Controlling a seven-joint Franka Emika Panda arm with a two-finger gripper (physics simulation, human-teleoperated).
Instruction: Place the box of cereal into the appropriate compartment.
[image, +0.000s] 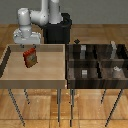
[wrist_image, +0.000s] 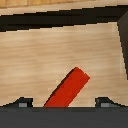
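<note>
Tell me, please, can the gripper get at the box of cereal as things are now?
Probably yes. The gripper is already right above the box of cereal, which sits tilted over the light-wood tray. Nothing else stands near it. Whether the gripper already holds the box, the pictures do not show clearly.

— Where does my exterior view sit?
— High up and far back, looking down at the tray (image: 10, 67) and bin (image: 70, 67).
— And my wrist view?
— Very close, looking down into that same tray (wrist_image: 60, 55).
</note>
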